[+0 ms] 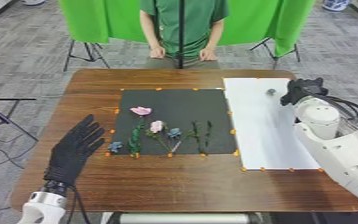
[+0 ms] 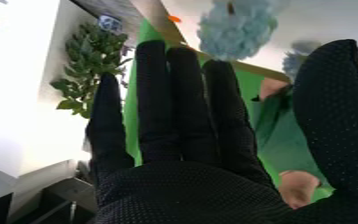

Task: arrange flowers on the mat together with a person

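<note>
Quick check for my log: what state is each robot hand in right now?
Left robot hand: open, fingers straight, holding nothing.
Right robot hand: open, fingers straight, thumb apart, nothing in its grasp.

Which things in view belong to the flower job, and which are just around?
Job:
- dark mat
- white mat
- pink flowers
- blue-grey flowers
- green sprigs
- both robot hands

Just around:
- green cloth
- leafy plant
- black stand
</note>
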Action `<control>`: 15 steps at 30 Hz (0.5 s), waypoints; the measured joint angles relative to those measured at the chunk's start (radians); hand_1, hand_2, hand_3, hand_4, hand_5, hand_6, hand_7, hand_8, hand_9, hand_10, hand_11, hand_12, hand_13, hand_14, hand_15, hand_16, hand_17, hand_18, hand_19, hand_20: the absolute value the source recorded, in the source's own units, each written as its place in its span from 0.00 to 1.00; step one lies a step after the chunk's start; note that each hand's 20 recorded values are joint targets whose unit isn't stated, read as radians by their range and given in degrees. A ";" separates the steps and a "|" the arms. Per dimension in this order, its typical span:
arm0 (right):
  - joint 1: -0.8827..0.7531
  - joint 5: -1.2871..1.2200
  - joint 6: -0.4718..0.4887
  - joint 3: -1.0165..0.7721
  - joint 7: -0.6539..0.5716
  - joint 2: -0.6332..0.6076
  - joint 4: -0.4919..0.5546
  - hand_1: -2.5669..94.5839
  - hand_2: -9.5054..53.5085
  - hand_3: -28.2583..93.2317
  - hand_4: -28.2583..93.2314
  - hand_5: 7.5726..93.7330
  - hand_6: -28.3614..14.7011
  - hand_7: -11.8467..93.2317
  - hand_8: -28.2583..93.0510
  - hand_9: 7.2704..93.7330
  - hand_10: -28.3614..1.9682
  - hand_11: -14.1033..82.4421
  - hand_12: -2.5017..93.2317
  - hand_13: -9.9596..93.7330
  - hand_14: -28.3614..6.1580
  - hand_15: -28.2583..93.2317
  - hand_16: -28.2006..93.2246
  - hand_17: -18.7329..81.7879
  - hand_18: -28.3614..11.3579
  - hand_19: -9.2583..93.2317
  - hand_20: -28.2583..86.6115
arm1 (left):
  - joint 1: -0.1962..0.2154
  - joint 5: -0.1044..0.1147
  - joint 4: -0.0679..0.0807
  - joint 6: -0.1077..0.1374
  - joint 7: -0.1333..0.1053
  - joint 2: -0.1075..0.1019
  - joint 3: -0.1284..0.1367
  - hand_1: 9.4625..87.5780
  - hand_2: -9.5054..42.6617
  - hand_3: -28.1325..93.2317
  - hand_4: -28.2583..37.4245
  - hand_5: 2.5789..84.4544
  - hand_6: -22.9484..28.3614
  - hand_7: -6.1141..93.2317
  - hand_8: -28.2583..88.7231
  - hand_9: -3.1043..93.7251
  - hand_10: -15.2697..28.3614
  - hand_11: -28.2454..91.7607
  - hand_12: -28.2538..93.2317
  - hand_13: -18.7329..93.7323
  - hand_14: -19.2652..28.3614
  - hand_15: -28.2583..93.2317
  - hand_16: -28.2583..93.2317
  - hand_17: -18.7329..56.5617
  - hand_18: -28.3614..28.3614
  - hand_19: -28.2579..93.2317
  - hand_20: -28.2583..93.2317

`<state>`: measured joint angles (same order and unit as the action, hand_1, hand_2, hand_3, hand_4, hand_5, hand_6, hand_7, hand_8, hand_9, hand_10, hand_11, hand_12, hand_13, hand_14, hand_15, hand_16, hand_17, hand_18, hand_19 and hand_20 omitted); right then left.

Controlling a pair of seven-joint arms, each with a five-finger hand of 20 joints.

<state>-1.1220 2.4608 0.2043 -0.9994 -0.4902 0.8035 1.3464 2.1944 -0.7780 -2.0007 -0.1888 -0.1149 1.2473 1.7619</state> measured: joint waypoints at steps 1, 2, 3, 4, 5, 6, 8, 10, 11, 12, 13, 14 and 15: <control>0.000 0.001 0.006 -0.002 0.000 0.001 -0.003 0.34 0.00 0.93 0.00 0.46 0.70 0.45 0.08 0.61 0.64 0.48 0.24 0.61 0.65 0.59 0.38 0.28 0.20 0.60 0.51 | 0.000 0.000 0.000 0.000 0.000 0.000 0.000 0.21 0.09 0.79 0.02 0.36 0.52 0.20 0.17 0.29 0.61 0.37 0.36 0.35 0.66 0.40 0.27 0.12 0.86 0.55 0.30; 0.000 0.001 0.011 -0.005 0.000 0.003 -0.006 0.35 0.00 0.93 0.00 0.48 0.70 0.45 0.08 0.64 0.65 0.49 0.25 0.63 0.66 0.59 0.38 0.29 0.21 0.60 0.51 | 0.000 0.000 0.000 0.000 0.000 0.001 0.000 0.21 0.09 0.79 0.02 0.36 0.52 0.20 0.17 0.29 0.61 0.37 0.36 0.35 0.66 0.40 0.27 0.12 0.86 0.55 0.30; 0.000 0.001 0.015 -0.007 0.000 0.005 -0.010 0.36 0.01 0.93 0.00 0.50 0.72 0.46 0.08 0.68 0.67 0.49 0.25 0.66 0.67 0.60 0.39 0.29 0.21 0.60 0.51 | 0.000 0.000 0.000 0.000 0.000 0.001 0.000 0.21 0.09 0.79 0.02 0.36 0.52 0.20 0.17 0.29 0.62 0.37 0.36 0.35 0.67 0.40 0.27 0.12 0.86 0.55 0.30; 0.000 0.000 0.018 -0.009 0.000 0.007 -0.014 0.38 0.02 0.93 0.00 0.52 0.74 0.46 0.08 0.72 0.68 0.49 0.26 0.68 0.67 0.61 0.39 0.30 0.22 0.60 0.51 | 0.000 0.000 0.000 0.000 0.000 0.002 0.000 0.21 0.09 0.79 0.01 0.36 0.52 0.20 0.17 0.29 0.62 0.37 0.36 0.35 0.67 0.40 0.27 0.12 0.86 0.55 0.30; 0.000 0.000 0.020 -0.011 0.000 0.009 -0.018 0.40 0.02 0.92 0.00 0.53 0.74 0.47 0.11 0.74 0.70 0.46 0.29 0.70 0.68 0.61 0.39 0.31 0.23 0.60 0.51 | 0.000 0.000 0.000 0.000 0.000 0.002 0.000 0.21 0.09 0.79 0.01 0.36 0.52 0.20 0.17 0.29 0.62 0.37 0.36 0.35 0.67 0.40 0.27 0.12 0.86 0.55 0.30; 0.000 -0.002 0.021 -0.012 0.000 0.010 -0.021 0.43 0.02 0.90 0.00 0.56 0.75 0.50 0.14 0.79 0.74 0.41 0.35 0.73 0.69 0.61 0.41 0.32 0.24 0.60 0.51 | 0.000 0.000 0.000 0.000 0.000 0.003 0.000 0.21 0.09 0.79 0.01 0.36 0.52 0.20 0.17 0.29 0.62 0.37 0.36 0.36 0.67 0.40 0.26 0.12 0.86 0.55 0.30; -0.001 -0.005 0.019 -0.012 0.000 0.010 -0.024 0.50 0.02 0.88 0.00 0.64 0.78 0.54 0.18 0.89 0.78 0.36 0.41 0.79 0.74 0.59 0.47 0.35 0.26 0.60 0.51 | 0.000 0.000 0.000 0.000 0.000 0.004 0.000 0.21 0.09 0.79 0.01 0.36 0.52 0.20 0.17 0.29 0.62 0.37 0.36 0.36 0.67 0.40 0.26 0.12 0.86 0.55 0.30; -0.002 -0.006 0.007 -0.011 0.003 0.010 -0.027 0.54 0.00 0.88 0.00 0.72 0.78 0.55 0.20 0.95 0.81 0.36 0.44 0.84 0.76 0.60 0.50 0.37 0.29 0.62 0.52 | 0.000 0.000 0.000 0.000 0.000 0.005 0.000 0.21 0.08 0.80 0.01 0.36 0.52 0.20 0.17 0.29 0.62 0.37 0.36 0.36 0.67 0.40 0.26 0.12 0.86 0.55 0.30; -0.003 -0.005 -0.003 -0.010 0.007 0.010 -0.029 0.55 0.00 0.88 0.00 0.73 0.78 0.55 0.20 0.96 0.82 0.37 0.44 0.84 0.76 0.60 0.50 0.38 0.30 0.63 0.52 | 0.000 0.000 0.000 0.000 0.000 0.006 0.000 0.21 0.08 0.80 0.01 0.36 0.52 0.20 0.17 0.29 0.62 0.37 0.36 0.36 0.67 0.40 0.26 0.12 0.86 0.55 0.30; -0.004 -0.003 -0.015 -0.009 0.011 0.010 -0.030 0.55 0.00 0.88 0.00 0.74 0.77 0.55 0.20 0.96 0.82 0.37 0.44 0.85 0.76 0.60 0.50 0.38 0.30 0.63 0.52 | 0.000 0.000 0.000 0.000 0.000 0.006 0.000 0.21 0.08 0.80 0.01 0.36 0.52 0.20 0.17 0.29 0.62 0.37 0.36 0.36 0.67 0.40 0.26 0.12 0.86 0.55 0.30; -0.006 -0.001 -0.026 -0.009 0.016 0.010 -0.030 0.55 0.00 0.88 0.00 0.75 0.77 0.54 0.20 0.97 0.82 0.36 0.44 0.85 0.76 0.60 0.51 0.38 0.30 0.63 0.53 | 0.000 0.000 0.000 0.000 0.000 0.006 0.000 0.21 0.08 0.80 0.01 0.36 0.52 0.20 0.17 0.29 0.62 0.37 0.36 0.36 0.67 0.40 0.26 0.12 0.86 0.55 0.30; -0.009 -0.001 -0.039 -0.009 0.022 0.009 -0.029 0.55 0.00 0.88 0.00 0.75 0.77 0.54 0.20 0.97 0.82 0.36 0.44 0.85 0.76 0.60 0.51 0.38 0.30 0.64 0.53 | 0.000 0.000 0.000 0.000 -0.001 0.007 0.000 0.21 0.08 0.80 0.01 0.36 0.52 0.20 0.17 0.29 0.62 0.37 0.36 0.36 0.67 0.40 0.26 0.12 0.86 0.55 0.30; -0.013 -0.001 -0.053 -0.009 0.028 0.008 -0.027 0.55 0.00 0.89 0.00 0.75 0.76 0.54 0.20 0.97 0.82 0.36 0.45 0.85 0.76 0.60 0.51 0.38 0.30 0.64 0.53 | 0.000 0.000 0.000 0.000 -0.001 0.007 0.000 0.21 0.08 0.80 0.01 0.36 0.52 0.20 0.17 0.29 0.62 0.37 0.36 0.36 0.67 0.40 0.26 0.12 0.86 0.55 0.30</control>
<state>-1.1355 2.4600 0.1514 -1.0082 -0.4620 0.8112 1.3197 2.1944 -0.7778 -2.0003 -0.1887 -0.1155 1.2545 1.7615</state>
